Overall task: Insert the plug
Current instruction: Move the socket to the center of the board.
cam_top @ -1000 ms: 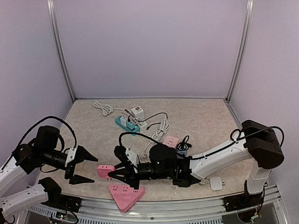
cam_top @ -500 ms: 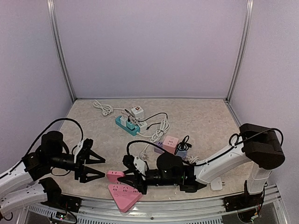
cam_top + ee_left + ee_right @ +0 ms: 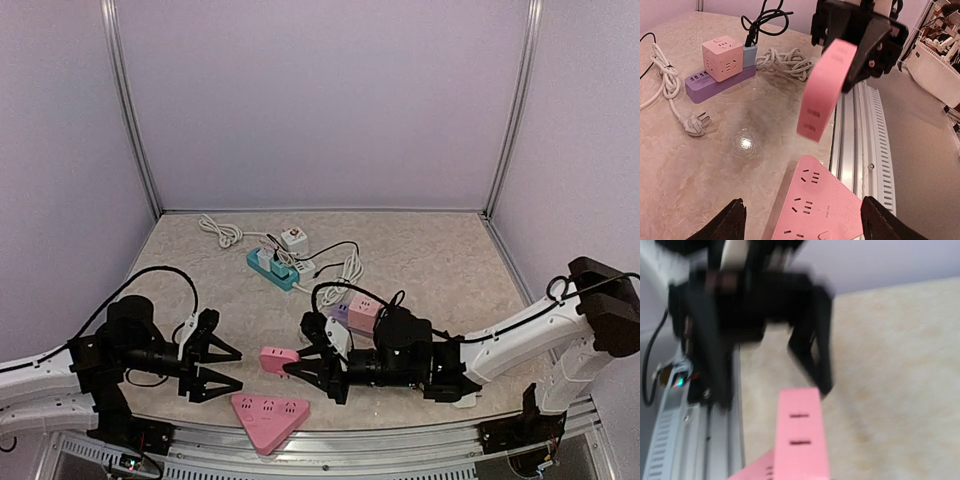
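The plug (image 3: 279,358) is a flat pink block with socket slots on its face, held off the table by my right gripper (image 3: 300,368), which is shut on its right end. In the left wrist view the plug (image 3: 822,90) hangs tilted under the black right fingers (image 3: 867,47). A pink triangular power strip (image 3: 268,416) lies flat at the front edge, below and in front of the plug. My left gripper (image 3: 226,367) stands open just left of the plug, its fingers (image 3: 735,222) well above the table. The right wrist view is blurred; the plug (image 3: 801,440) fills its lower middle.
A pink cube socket on a purple strip (image 3: 362,307) sits behind the right gripper, also visible in the left wrist view (image 3: 722,60). A teal power strip (image 3: 272,268) and white cables (image 3: 222,232) lie farther back. A white adapter (image 3: 463,393) rests at front right. A metal rail (image 3: 865,150) borders the front edge.
The right arm carried the plug to the right and away from the front edge, off the triangular strip. My left gripper followed it rightward and its jaws narrowed a little.
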Motion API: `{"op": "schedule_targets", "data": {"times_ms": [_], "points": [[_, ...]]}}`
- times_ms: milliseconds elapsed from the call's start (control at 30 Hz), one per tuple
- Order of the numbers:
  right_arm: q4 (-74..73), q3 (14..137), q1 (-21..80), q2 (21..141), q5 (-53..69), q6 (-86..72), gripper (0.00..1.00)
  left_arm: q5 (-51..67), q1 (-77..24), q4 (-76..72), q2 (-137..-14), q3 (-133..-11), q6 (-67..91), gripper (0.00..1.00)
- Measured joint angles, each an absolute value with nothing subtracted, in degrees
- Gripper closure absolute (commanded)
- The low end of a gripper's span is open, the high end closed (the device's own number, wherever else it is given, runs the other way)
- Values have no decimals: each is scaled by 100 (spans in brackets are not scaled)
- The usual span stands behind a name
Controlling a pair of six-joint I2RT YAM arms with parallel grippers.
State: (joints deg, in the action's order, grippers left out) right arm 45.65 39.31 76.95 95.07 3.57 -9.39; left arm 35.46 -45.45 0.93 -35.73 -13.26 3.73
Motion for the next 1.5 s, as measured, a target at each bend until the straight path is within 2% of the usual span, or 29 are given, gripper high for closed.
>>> {"op": "schedule_targets", "data": {"times_ms": [167,267,333,433,567,767,1100,1300,1500], "points": [[3586,3903,7513,8165,5,-847,100,3297,-5052,336,-4038,-1533,-1020,9],[3299,3765,7472,7609,-207,-836,100,3264,-5306,1192,-4547,-2252,-2231,2],[3157,3653,7472,7422,-279,-834,100,3109,-5349,2167,-4991,-3092,-3299,1],[2989,3548,7472,7382,-318,-814,100,2521,-5363,3621,-5631,-4257,-4744,7],[2956,3476,7474,7382,-320,-749,100,1861,-5188,4893,-6578,-4641,-5605,4],[2967,3367,7516,7288,-322,-707,100,1299,-5408,5218,-7102,-4088,-5498,12],[3037,2860,7577,6696,-401,-753,100,928,-6416,3841,-7456,-3651,-4261,22],[3162,2591,7588,6495,-419,-762,100,711,-6506,3192,-7693,-3573,-3916,38],[3208,2458,7601,6420,-436,-792,100,604,-6934,2936,-7988,-3820,-3603,39]]}}
